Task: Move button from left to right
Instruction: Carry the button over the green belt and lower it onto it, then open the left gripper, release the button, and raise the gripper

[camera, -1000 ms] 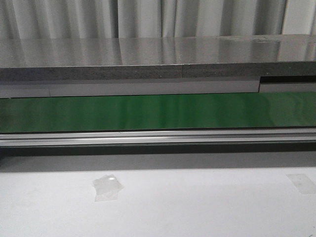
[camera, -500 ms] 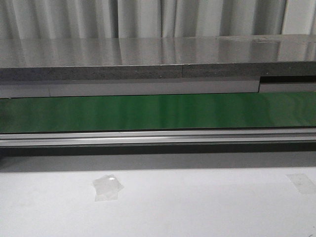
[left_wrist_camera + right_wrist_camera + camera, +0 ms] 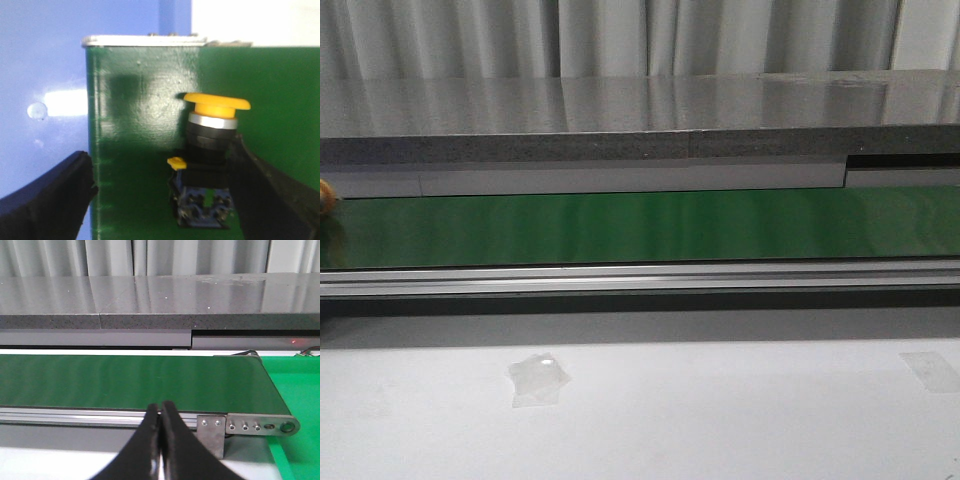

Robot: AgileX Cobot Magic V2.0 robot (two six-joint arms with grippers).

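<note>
The button lies on its side on the green conveyor belt, with its yellow mushroom cap on a black body and a blue base. My left gripper is open around it: one finger is close against the button's side, and the other is far off past the belt's edge. In the front view only a yellow-orange sliver of the button shows at the belt's far left edge. My right gripper is shut on nothing, in front of the belt's rail.
A grey stone-like ledge runs behind the belt, and an aluminium rail runs in front of it. Two patches of clear tape lie on the white table. The belt's right end has a metal bracket.
A yellow-orange sliver of the button has come into the front view at the belt's far left edge. My left gripper has opened wider.
</note>
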